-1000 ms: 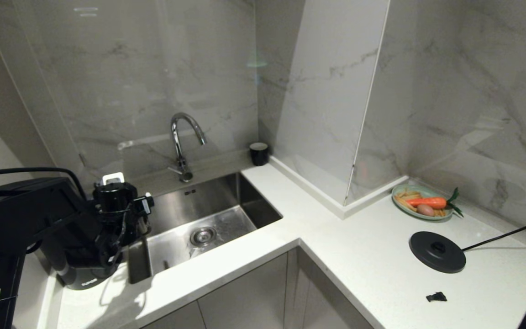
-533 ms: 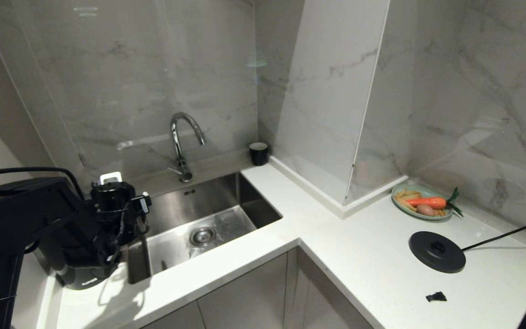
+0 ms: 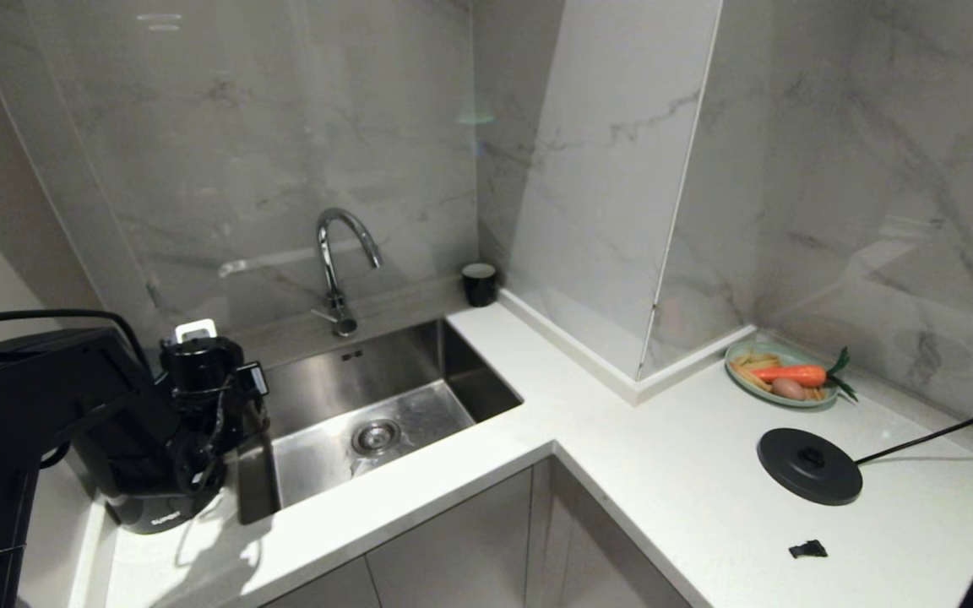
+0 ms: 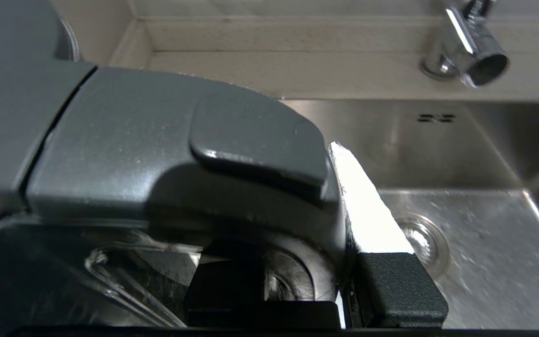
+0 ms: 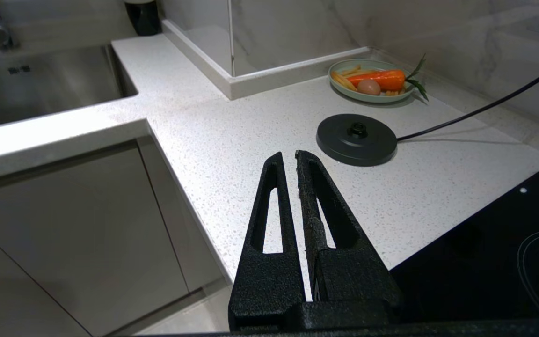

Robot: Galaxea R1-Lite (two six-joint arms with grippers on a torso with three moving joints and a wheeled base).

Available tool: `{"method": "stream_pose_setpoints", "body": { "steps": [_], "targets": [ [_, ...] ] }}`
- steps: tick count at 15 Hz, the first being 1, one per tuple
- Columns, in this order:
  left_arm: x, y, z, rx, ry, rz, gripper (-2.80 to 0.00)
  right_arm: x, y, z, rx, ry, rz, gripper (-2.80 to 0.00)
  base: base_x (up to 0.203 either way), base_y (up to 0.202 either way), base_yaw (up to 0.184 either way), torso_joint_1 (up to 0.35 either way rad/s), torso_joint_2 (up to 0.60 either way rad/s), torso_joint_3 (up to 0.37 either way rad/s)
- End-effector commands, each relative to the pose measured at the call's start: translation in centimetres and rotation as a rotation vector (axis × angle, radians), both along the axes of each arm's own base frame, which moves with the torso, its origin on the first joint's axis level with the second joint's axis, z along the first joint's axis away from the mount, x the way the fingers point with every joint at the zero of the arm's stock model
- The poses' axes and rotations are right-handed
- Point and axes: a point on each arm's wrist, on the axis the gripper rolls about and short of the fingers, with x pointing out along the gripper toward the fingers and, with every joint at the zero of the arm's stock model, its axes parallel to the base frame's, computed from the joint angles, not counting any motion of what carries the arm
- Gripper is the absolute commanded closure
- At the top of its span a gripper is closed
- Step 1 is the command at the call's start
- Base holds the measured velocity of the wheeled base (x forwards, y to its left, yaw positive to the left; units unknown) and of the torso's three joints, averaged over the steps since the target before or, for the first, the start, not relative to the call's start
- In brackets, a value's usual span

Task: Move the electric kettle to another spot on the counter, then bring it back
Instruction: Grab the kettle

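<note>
1. I have the left gripper (image 3: 216, 414) at the far left of the counter (image 3: 622, 473), beside the steel sink (image 3: 368, 414). Its fingers are clamped on the loop handle of the electric kettle (image 3: 153, 507).
2. In the left wrist view the kettle's handle (image 4: 176, 154) fills most of the picture, and one white-faced finger (image 4: 367, 206) lies flat against its side, touching it. The other finger is hidden behind the handle.
3. Against the frame a second ago, the gripper has drawn in: the wrist and its white tag sat a little further right then, and the fingers stood wider. Now they have come together on the handle.
4. The kettle stands upright on the counter at the sink's left edge, white lettering showing near its bottom. Its bottom has not shifted from where it stood a second ago.
5. The round black base disc (image 3: 809, 465) lies on the right run of the counter, well apart from the kettle, with its cord trailing off right. It has not moved.
6. Behind the disc sits a green plate (image 3: 778, 371) with a carrot and an egg. A small black cup (image 3: 479, 283) stands in the corner by the tap (image 3: 339, 253). A small black scrap (image 3: 807, 549) lies in front of the disc.
7. My right gripper (image 5: 288, 159) hangs parked over the counter near the cooktop (image 5: 494, 252), fingers pressed nearly together, holding nothing.
</note>
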Motion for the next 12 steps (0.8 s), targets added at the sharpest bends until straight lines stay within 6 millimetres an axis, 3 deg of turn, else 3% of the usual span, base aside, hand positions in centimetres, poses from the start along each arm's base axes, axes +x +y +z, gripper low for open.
{"method": "stream_pose_setpoints", "body": {
  "steps": [1, 6, 9, 12],
  "targets": [
    [0.1, 0.2, 0.1, 0.001, -0.009, 0.007, 0.00, 0.0, 0.0, 0.0, 0.000, 0.001, 0.001, 0.00, 0.000, 0.000, 0.000, 0.000, 0.00, 0.000],
    [0.0, 0.6, 0.8, 0.002, -0.025, 0.017, 0.00, 0.0, 0.0, 0.0, -0.001, 0.000, 0.001, 0.00, 0.000, 0.000, 0.000, 0.000, 0.00, 0.000],
    [-0.4, -0.6, 3.7, 0.006, -0.089, -0.009, 0.00, 0.0, 0.0, 0.0, 0.000, 0.001, 0.001, 0.00, 0.000, 0.000, 0.000, 0.000, 0.00, 0.000],
    [-0.7, -1.6, 5.0, 0.015, -0.112, -0.033, 0.00, 0.0, 0.0, 0.0, 0.000, 0.001, 0.001, 0.00, 0.000, 0.000, 0.000, 0.000, 0.00, 0.000]
  ]
}}
